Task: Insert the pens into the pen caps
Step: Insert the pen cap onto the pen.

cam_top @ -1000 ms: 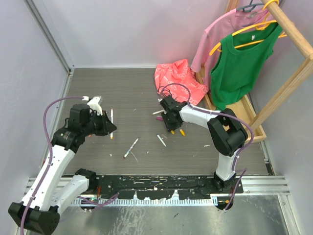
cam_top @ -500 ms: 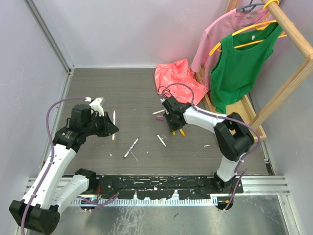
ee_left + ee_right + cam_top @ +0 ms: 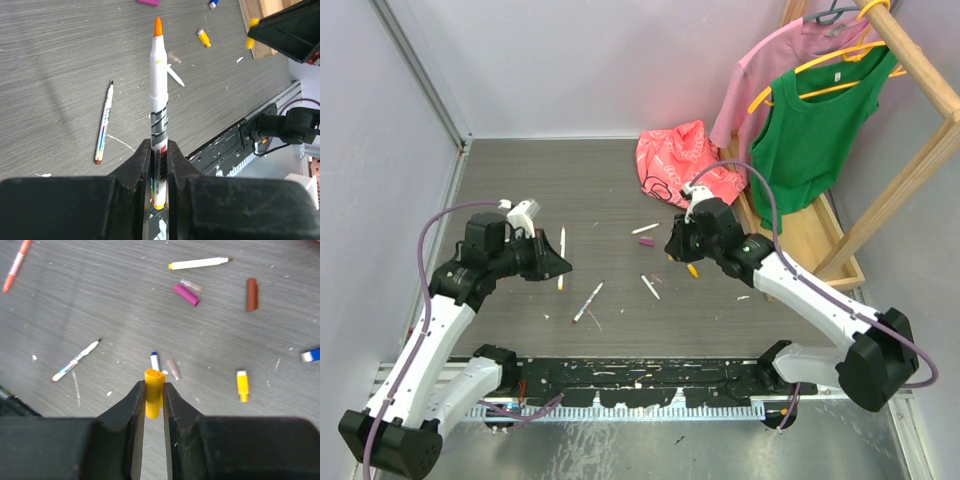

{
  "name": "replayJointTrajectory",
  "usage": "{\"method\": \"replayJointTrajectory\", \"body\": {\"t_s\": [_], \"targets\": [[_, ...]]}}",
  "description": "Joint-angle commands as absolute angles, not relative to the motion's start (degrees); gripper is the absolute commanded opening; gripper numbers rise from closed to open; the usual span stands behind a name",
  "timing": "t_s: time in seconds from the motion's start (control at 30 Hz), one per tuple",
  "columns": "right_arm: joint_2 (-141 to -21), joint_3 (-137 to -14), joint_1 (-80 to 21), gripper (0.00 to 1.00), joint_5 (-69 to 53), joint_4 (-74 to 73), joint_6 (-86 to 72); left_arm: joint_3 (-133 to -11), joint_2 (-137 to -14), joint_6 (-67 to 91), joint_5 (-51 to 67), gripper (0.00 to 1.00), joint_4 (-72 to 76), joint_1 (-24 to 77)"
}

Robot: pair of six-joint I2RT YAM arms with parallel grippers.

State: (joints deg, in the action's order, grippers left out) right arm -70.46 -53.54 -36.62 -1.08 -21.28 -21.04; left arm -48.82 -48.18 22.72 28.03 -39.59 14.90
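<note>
Left gripper [image 3: 160, 150] clamps the probably light, stiff pen [image 3: 158, 90] by its tail, well apart from the small, likely slippery yellow cap [image 3: 153, 392] pinched in the right gripper [image 3: 153, 386]

Upper left of top view: bare surface [image 3: 550, 180], open from the left wall [image 3: 380, 150] across to the red bag [image 3: 685, 160].
Upper right: wooden rack [image 3: 910, 110] and hung green shirt [image 3: 810, 130] close that side.
Centre: gap between left tool [image 3: 556, 266] and right tool [image 3: 672, 250], well apart; long pen [image 3: 587, 300] and short pen [image 3: 650, 287] lie flat in it.
Left tool reach: orange-tipped pen [image 3: 159, 100], clamped, juts far past the fingers.
Right tool reach: held yellow cap [image 3: 153, 400] pokes out between the fingers; beyond it purple cap [image 3: 185, 294], dark red cap [image 3: 251, 294] and loose yellow cap [image 3: 242, 385] litter the surface.
Bottom edge: black rail [image 3: 640, 375] runs across.
</note>
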Motion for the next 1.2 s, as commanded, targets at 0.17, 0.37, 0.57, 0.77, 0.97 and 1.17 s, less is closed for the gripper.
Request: {"method": "replayJointTrajectory", "body": {"t_s": [0.17,0.37,0.57,0.77,0.97,1.17], "targets": [[-58.3,-45.7,-36.4,0.00,-6.7,-7.7,-32.6,-51.7,-45.4,25.2,26.8,0.00,-34.8,20.9],[-49.8,-42.5,-36.3,0.00,-0.3,-4.4,-37.9,-53.1,-47.7,27.4,11.0,0.00,-31.0,40.0],[-40.5,-38.6,-36.4,0.00,2.7,0.4,-41.5,-54.1,-52.1,27.4,0.5,0.00,-25.7,55.2],[-32.5,-37.4,-36.4,0.00,3.4,1.9,-40.0,-57.2,-57.7,28.1,-5.2,0.00,-23.6,63.3],[-28.0,-34.8,-36.4,0.00,1.4,8.6,-42.7,-57.7,-58.7,26.9,-3.2,0.00,-20.6,65.3],[-28.4,-35.5,-36.4,0.00,-1.5,13.6,-43.5,-55.0,-56.6,25.7,0.2,0.00,-13.4,65.5]]}}
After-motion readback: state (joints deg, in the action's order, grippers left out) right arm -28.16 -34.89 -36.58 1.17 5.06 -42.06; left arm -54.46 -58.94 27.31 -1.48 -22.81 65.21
